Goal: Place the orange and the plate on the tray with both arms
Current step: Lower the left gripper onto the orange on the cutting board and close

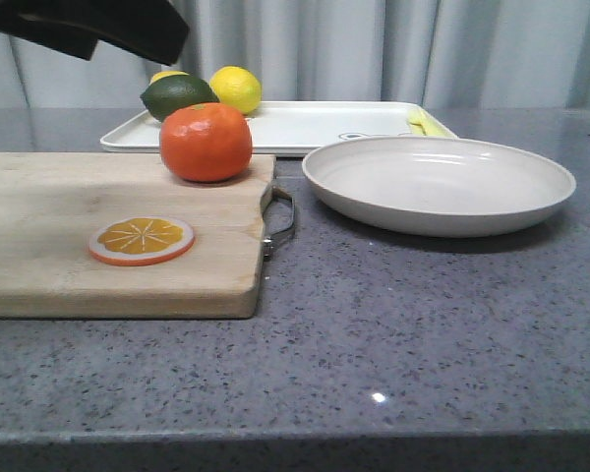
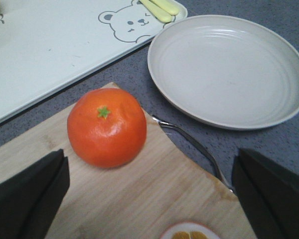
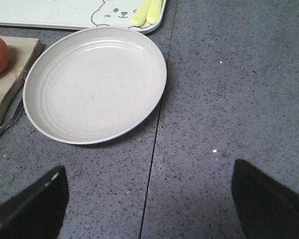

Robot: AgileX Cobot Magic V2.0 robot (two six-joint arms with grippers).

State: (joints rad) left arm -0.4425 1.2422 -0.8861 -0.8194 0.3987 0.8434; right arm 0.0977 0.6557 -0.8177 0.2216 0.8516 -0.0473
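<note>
The orange (image 1: 206, 142) sits on the far right corner of a wooden cutting board (image 1: 59, 236), which lies on the grey speckled bench (image 1: 393, 334); its little green stem mark faces up, plain to see from the left wrist camera. Nearer on the same board lies a flat orange slice (image 1: 142, 241) with a pale rim, well apart from the whole fruit. A thin metal handle (image 1: 281, 221) loops off the board's right edge, and just beyond it rests the plate (image 1: 439, 183), a wide, shallow, off-white dish standing on the bench, near the board but not touching it. Behind both lies the white tray (image 1: 315, 126), its near rim just behind the orange and the plate's far edge. At the tray's back left corner are a yellow lemon (image 1: 236, 88) and a dark green lime (image 1: 178, 95) close together, with another yellow fruit peeking out behind the lime. Near its right end lie two pale yellow sticks (image 1: 423, 123), beside a bear's face drawn in outline (image 2: 129, 22). The left gripper (image 2: 149, 194) hangs above the board with its dark fingers (image 2: 27, 191) spread wide, the orange lying between and slightly ahead of them, untouched. The right gripper (image 3: 149, 199) hovers over bare bench on the near side of the plate, its fingers (image 3: 271, 196) likewise set wide apart and holding nothing. From the front, only a dark piece of the left arm (image 1: 88, 25) shows at the upper left.
</note>
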